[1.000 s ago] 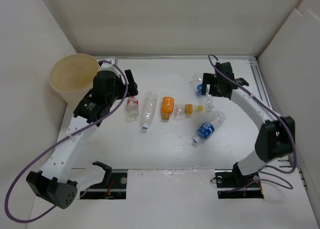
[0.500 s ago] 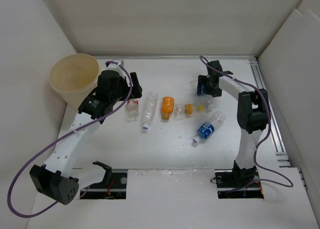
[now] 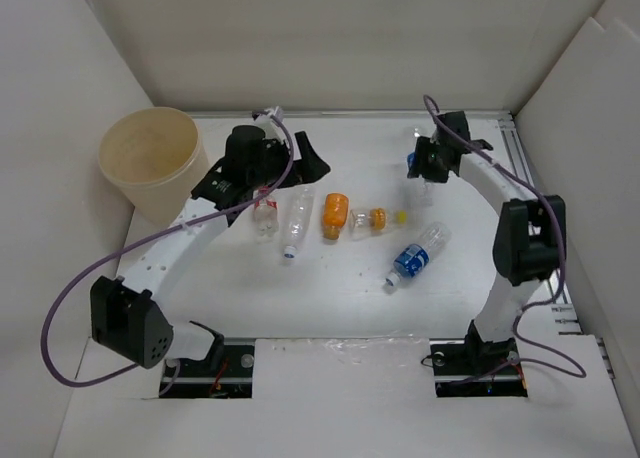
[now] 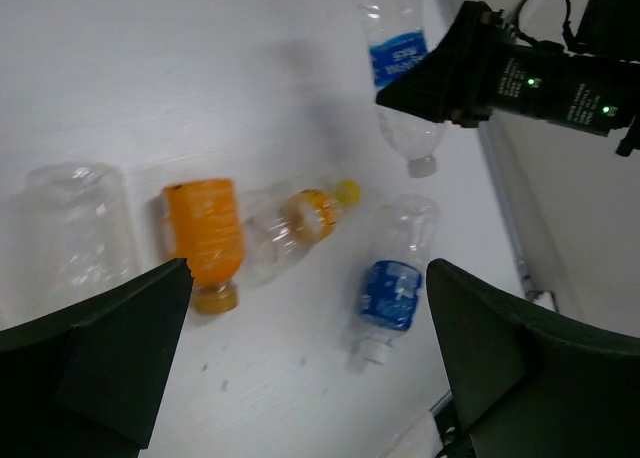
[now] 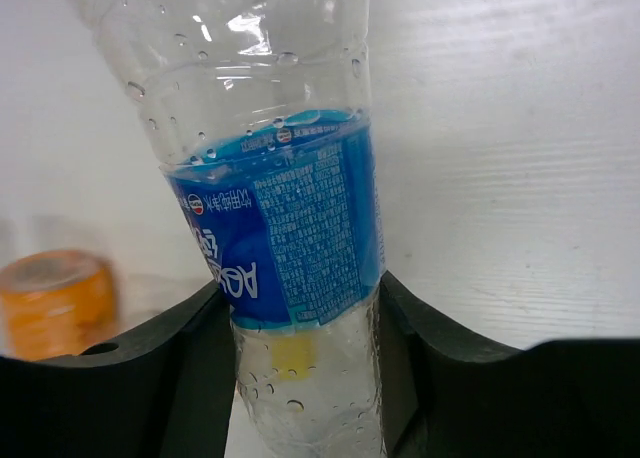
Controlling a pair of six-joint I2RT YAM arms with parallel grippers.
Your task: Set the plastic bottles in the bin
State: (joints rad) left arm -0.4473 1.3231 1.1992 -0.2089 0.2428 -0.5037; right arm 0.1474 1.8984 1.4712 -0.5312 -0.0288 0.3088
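Note:
My right gripper (image 5: 300,353) is shut on a clear bottle with a blue label (image 5: 280,228), held off the table at the back right (image 3: 413,161). The left wrist view shows that bottle (image 4: 398,58) too. My left gripper (image 3: 308,162) hangs open above the row of bottles with nothing between its fingers (image 4: 110,363). On the table lie a red-labelled bottle (image 3: 264,216), a clear bottle (image 3: 296,221), an orange bottle (image 3: 334,215), a bottle with a yellow-orange cap (image 3: 372,218) and a second blue-labelled bottle (image 3: 418,253). The tan bin (image 3: 150,163) stands at the back left.
White walls close the table in at the back and on both sides. A metal rail (image 3: 520,163) runs along the right edge. Purple cables trail from both arms.
My right gripper has shut on the blue-labelled bottle and lifted it off the table. My left arm has swung right, from beside the bin to above the row of bottles.

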